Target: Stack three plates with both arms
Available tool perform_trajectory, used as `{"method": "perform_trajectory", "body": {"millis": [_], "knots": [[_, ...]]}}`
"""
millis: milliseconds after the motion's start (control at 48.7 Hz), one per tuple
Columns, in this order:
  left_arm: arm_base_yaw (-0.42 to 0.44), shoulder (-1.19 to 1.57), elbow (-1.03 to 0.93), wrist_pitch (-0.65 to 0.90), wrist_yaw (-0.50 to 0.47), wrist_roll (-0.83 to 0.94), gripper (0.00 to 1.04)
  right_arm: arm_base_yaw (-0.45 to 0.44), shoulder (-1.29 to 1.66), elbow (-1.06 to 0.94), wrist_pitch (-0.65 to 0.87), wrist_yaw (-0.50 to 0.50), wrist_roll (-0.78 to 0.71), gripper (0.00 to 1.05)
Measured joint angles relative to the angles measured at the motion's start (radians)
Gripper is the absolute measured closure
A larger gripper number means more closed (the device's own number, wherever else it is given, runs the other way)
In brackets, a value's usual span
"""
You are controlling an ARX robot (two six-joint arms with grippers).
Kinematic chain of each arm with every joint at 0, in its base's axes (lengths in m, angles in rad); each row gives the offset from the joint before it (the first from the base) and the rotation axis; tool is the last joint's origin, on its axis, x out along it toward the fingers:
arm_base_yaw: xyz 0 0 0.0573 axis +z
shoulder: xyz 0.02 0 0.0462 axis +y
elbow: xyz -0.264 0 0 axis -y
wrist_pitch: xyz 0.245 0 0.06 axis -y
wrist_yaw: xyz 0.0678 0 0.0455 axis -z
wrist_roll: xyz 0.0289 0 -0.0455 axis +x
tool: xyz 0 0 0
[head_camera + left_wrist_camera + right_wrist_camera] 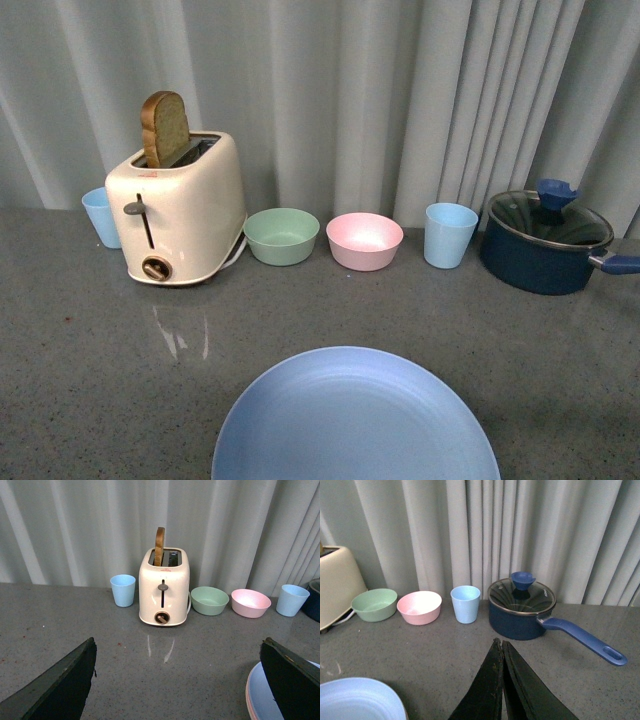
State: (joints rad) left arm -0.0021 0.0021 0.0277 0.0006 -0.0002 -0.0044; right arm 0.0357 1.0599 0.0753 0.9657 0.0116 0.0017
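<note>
A light blue plate (355, 420) lies at the near edge of the grey counter in the front view. It also shows in the left wrist view (267, 697), with a pink rim under it, so a pink plate lies beneath. It shows again in the right wrist view (357, 700). The beige plate is not visible. My left gripper (177, 680) is open and empty, to the left of the plate stack. My right gripper (500, 647) is shut and empty, to the right of the stack. Neither arm shows in the front view.
A cream toaster (180, 210) with toast stands at the back left, a blue cup (100, 217) beside it. A green bowl (282, 235), pink bowl (365, 240), blue cup (449, 234) and dark blue lidded pot (545, 240) line the back.
</note>
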Motion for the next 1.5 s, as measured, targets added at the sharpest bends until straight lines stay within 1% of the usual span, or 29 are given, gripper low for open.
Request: {"method": "perform_trajectory", "body": {"millis": [82,328,657,1067,1498], "knots": [[0.0,0.0,0.0,0.0,0.0,0.0,0.07,-0.032,-0.092,-0.024,-0.068,-0.005,0.0,1.02],[0.0,0.0,0.0,0.0,0.0,0.0,0.07,-0.033,-0.319,-0.062,-0.254,-0.011,0.0,1.02],[0.0,0.0,0.0,0.0,0.0,0.0,0.07,-0.033,-0.528,-0.069,-0.442,-0.011,0.0,1.02],[0.0,0.0,0.0,0.0,0.0,0.0,0.07,-0.034,-0.73,-0.069,-0.633,-0.011,0.0,1.02],[0.0,0.0,0.0,0.0,0.0,0.0,0.07,-0.034,-0.859,-0.069,-0.761,-0.011,0.0,1.02]]}}
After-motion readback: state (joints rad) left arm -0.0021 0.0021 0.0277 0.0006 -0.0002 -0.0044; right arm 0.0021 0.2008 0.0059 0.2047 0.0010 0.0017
